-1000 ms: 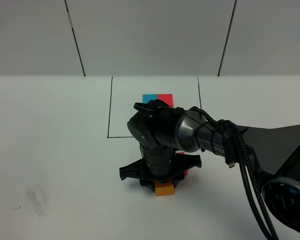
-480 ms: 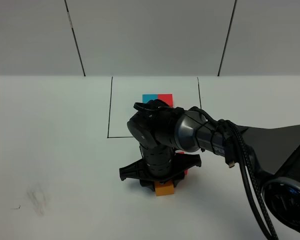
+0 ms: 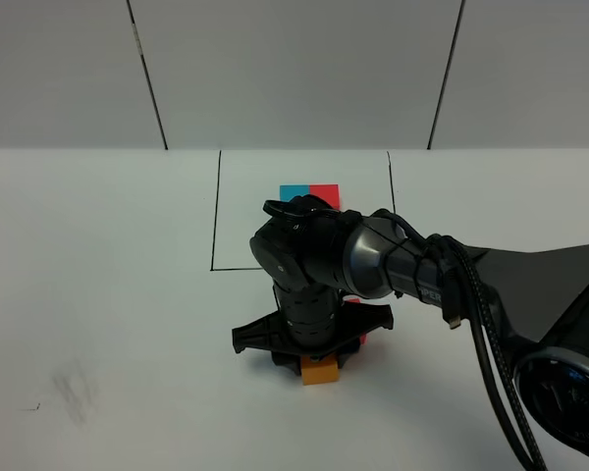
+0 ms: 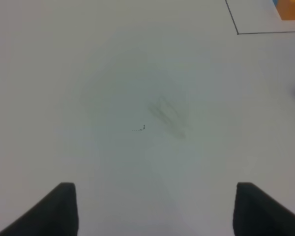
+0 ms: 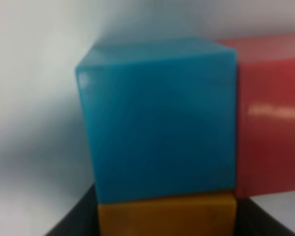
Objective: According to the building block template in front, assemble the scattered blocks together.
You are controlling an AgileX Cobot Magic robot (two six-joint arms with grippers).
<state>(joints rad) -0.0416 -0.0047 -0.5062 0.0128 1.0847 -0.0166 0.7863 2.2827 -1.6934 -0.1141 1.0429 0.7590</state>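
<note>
- Blocks lie on the white table (image 3: 98, 294) under the right arm, near the middle of the exterior high view and just in front of a thin black drawn rectangle (image 3: 216, 211).
- Orange block (image 3: 321, 371) shows at the arm's near side; a sliver of the red block (image 3: 363, 339) peeks out on the right.
- Right wrist view, very close and blurred: the cyan-blue block (image 5: 160, 118) touches the red block (image 5: 270, 118) side by side, and the orange block (image 5: 167, 216) touches the cyan-blue one along another edge.
- Right pincer (image 3: 316, 355) points down over these blocks, its dark body spread across them. It grips the orange block.
- Building block template (image 3: 309, 191) sits inside the drawn rectangle, behind the arm; only its cyan-blue and red tops show.
- Left pincer (image 4: 152, 211) hovers over bare table with its two dark fingertips (image 4: 64, 206) spread wide, holding nothing. A faint grey smudge (image 4: 167, 115) marks the surface beneath it.
</note>
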